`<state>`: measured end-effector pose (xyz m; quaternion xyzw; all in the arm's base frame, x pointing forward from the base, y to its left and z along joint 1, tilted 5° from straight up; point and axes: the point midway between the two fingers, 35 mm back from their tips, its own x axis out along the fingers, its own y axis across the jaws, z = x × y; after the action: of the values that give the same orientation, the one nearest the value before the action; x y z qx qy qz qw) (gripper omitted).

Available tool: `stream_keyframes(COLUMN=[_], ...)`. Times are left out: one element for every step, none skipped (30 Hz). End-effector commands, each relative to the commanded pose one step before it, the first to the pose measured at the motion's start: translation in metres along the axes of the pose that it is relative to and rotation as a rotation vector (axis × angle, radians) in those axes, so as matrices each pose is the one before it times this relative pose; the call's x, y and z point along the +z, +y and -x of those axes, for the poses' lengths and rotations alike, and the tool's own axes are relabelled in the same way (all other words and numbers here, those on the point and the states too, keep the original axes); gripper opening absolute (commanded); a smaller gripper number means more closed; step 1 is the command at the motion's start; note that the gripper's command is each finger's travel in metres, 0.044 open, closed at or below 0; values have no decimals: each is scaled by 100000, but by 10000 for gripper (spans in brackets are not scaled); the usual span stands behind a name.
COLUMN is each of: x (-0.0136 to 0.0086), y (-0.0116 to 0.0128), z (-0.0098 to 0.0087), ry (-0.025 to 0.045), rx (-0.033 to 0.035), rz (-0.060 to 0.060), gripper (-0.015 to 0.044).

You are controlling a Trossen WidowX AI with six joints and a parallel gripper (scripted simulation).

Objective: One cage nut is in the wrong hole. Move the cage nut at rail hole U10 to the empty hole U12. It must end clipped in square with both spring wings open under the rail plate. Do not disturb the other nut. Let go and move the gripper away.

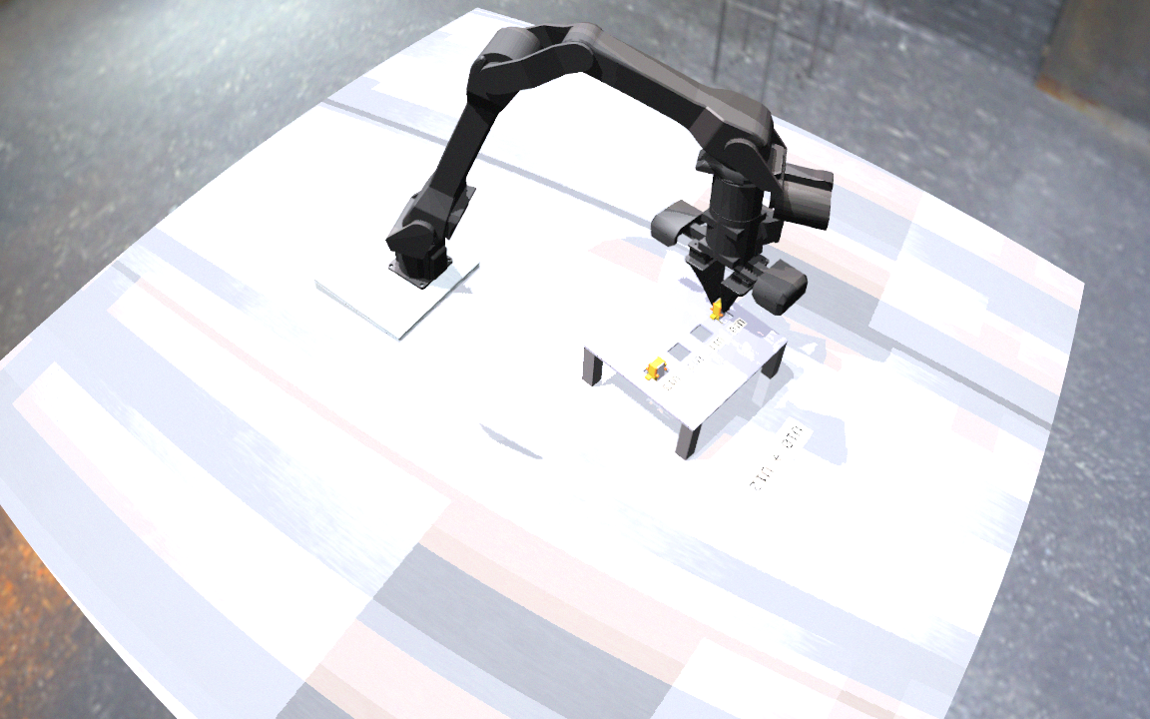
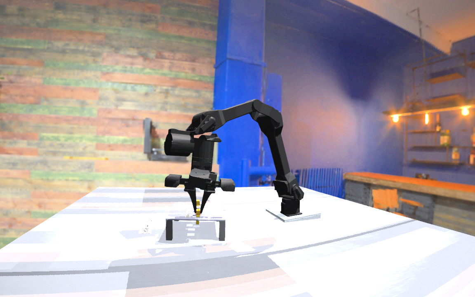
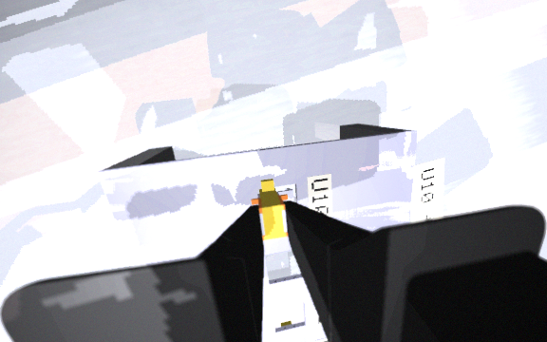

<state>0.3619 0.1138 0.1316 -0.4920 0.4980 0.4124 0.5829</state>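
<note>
Pinching a yellow cage nut (image 1: 717,310) (image 2: 198,212) (image 3: 273,220) at hole U10, end effector (image 1: 719,309) (image 2: 198,213) (image 3: 273,205) over rail plate (image 1: 695,406) (image 2: 213,220) (image 3: 216,178), other nut (image 1: 655,367) seated beyond two holes

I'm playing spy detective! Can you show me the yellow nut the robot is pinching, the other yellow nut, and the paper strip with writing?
Pinched nut (image 1: 717,310) (image 3: 273,220): top and wrist views, its yellow body.
Other nut (image 1: 656,367): top view, its body.
Paper strip (image 1: 778,453): top view, its middle.

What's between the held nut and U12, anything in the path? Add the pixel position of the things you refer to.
Nothing visible stands above the plate (image 1: 695,406) between the yellow nut (image 1: 718,310) (image 3: 273,220) in the claw (image 1: 719,309) (image 3: 273,209) and U12; only the open U11 hole (image 1: 702,332) lies between. The other nut (image 1: 656,367) sits just beyond U12.
</note>
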Motion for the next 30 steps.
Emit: stream_keyframes(x=[-148,-1,-1,-2,-2,-3,-3,-4,0,0,-1,0,0,0,2,2,0,0,0,0,1,1,2,3,3,3,5,5,5,5], y=[140,1,2,3,5,5,6,7,1,3,4,5,6,7,7,8,1,1,3,4,5,6,7,8,9,9,9,9,9,9], z=[398,0,0,0,0,0,1,1,0,0,1,-1,-1,-1,-5,-6,0,0,0,0,-1,-1,-1,-2,-2,-2,-4,-4,-4,-4], ry=[-157,0,1,1,1,1,2,2,0,0,0,0,0,0,0,0,0,0,0,0,1,1,1,0,0,0,0,0,-1,-1], rx=[-1464,-29,-52,-77,-105,-116,-131,-148,-30,-55,-81,-96,-117,-139,-139,-145,-28,-33,-61,-91,-112,-136,-159,-179,-188,-190,-190,-191,-191,-191], rz=[-553,0,0,0,-1,-1,-1,-1,0,0,0,0,-1,-1,-1,-1,0,0,0,0,0,0,0,-1,-1,-1,-1,-2,-2,-2], gripper=[33,33,33,33,33,33,33,33,33,33,33,33,33,33,33,33,33,33,33,33,33,33,33,33,33,33,33,33,33,33])
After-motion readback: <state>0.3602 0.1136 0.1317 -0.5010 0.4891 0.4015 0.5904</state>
